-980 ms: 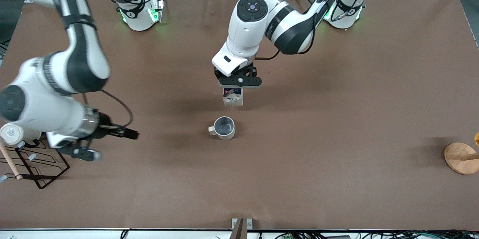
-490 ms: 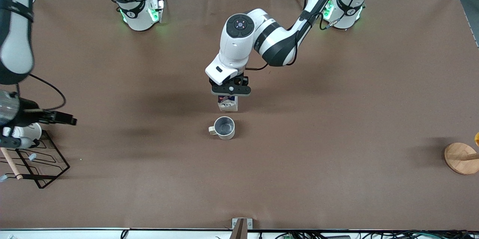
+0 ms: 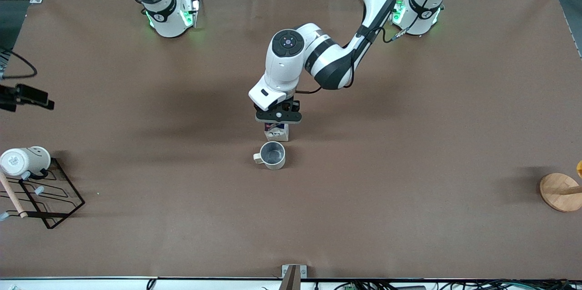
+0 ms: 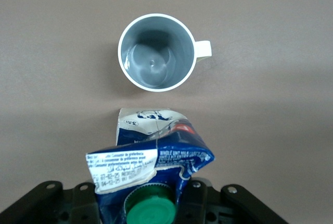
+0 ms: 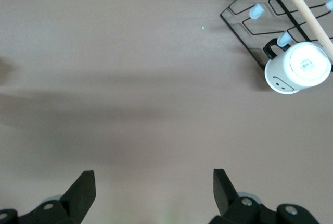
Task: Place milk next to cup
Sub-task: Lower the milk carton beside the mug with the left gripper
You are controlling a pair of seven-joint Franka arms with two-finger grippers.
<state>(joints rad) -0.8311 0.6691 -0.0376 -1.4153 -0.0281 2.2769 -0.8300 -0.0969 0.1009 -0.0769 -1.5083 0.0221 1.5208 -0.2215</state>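
Milk [image 3: 277,132] lowered closer beside cup [image 3: 273,155] | left gripper [image 3: 278,117] clamps crumpled gable carton | round grey cup, matte brown table [image 3: 409,144] | right gripper [image 5: 153,193] spread wide

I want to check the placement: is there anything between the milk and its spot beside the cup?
Nothing visible stands in the way. The left claw is shut on the milk, holding it just beside the cup, farther from the front camera, with only bare table between them. The right claw waits open, away from them.

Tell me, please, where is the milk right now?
Mid-table in the front view, the milk is in the shut left gripper, beside the cup, farther from the camera.
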